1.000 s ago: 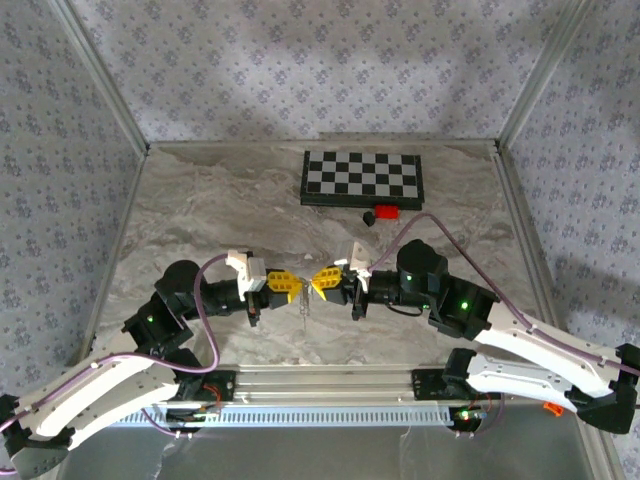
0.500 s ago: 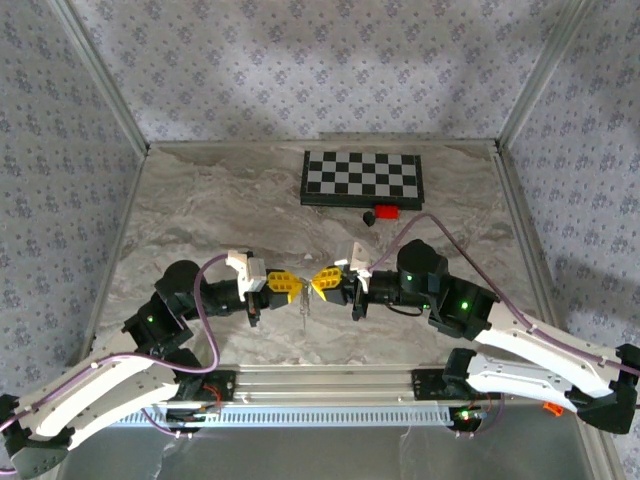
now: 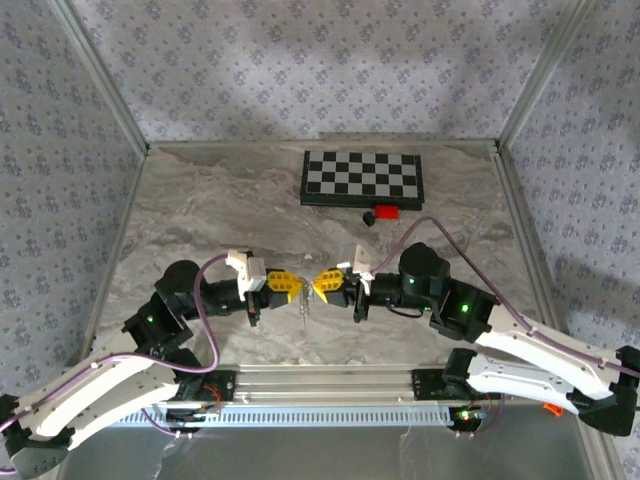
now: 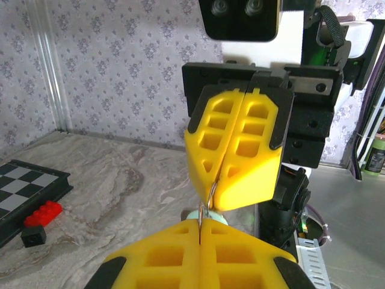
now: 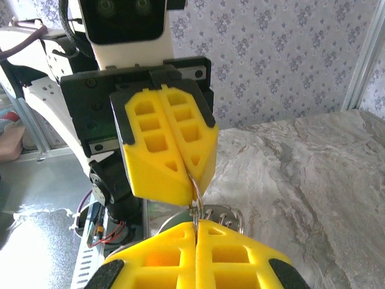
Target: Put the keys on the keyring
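Nearward of the checkerboard [image 3: 362, 178], well apart from it, left gripper [image 3: 300, 286] and right gripper [image 3: 314, 285] meet tip to tip, each pinching the thin keyring [image 4: 210, 192] wire. Mint head of the key [image 4: 191, 215] shows at that same spot.

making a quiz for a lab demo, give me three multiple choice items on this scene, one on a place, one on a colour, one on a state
1. Where are the red block and black block?
A. by the checkerboard's near edge
B. between the arm bases
C. against the left wall

2. What colour are the fingers?
A. blue
B. yellow
C. white

3. How are the left gripper and right gripper?
A. both open
B. left open, right shut
C. both shut on the keyring

Key: 1 A, both blocks lie just in front of the board. 2 B, both wrist views show yellow. 3 C, each pair is closed with the thin ring running into its seam.
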Tool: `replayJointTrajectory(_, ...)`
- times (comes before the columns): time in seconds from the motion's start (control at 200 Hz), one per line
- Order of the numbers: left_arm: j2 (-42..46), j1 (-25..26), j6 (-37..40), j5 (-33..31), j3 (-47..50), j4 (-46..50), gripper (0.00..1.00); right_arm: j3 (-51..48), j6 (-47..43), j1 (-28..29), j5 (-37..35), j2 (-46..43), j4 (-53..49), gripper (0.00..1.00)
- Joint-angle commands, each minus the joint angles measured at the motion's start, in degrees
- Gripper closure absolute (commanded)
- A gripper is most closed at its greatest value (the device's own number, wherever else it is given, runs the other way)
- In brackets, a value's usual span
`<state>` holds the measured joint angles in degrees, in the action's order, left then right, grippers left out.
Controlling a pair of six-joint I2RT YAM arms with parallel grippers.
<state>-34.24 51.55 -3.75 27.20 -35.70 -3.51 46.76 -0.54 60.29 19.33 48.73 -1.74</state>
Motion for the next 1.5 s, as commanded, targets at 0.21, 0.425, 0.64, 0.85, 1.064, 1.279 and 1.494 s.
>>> replayJointTrajectory(0.21,-0.7,0.4,0.8,-8.9,1.1,-1.0,1.00,-12.0,10.3,-5.0,-1.3,0.6,4.5,1.00)
replayJointTrajectory(0.425,-0.7,0.4,1.1,-7.0,3.7,-3.8,1.00,-19.8,15.5,-6.6,-2.9,2.9,7.2,1.00)
replayJointTrajectory(0.64,-1.8,-0.1,0.9,-4.3,4.0,-4.9,1.00,-27.8,20.3,-14.0,0.0,3.3,14.8,1.00)
replayJointTrajectory(0.85,-2.7,-0.4,0.2,-4.8,4.3,-5.7,1.00,-29.5,19.6,-15.5,-2.0,7.0,15.5,1.00)
replayJointTrajectory(1.064,-2.8,-0.6,0.1,-5.5,4.5,-5.8,1.00,-30.4,20.4,-15.4,-5.3,11.6,16.1,1.00)
replayJointTrajectory(1.279,-3.9,-1.6,-0.2,-4.5,4.6,-6.8,1.00,-30.9,22.2,-15.6,-7.2,13.6,13.9,1.00)
replayJointTrajectory(1.494,-5.1,-4.1,-1.5,-2.5,4.8,-8.5,1.00,-30.8,24.7,-15.6,-9.2,16.0,9.3,1.00)
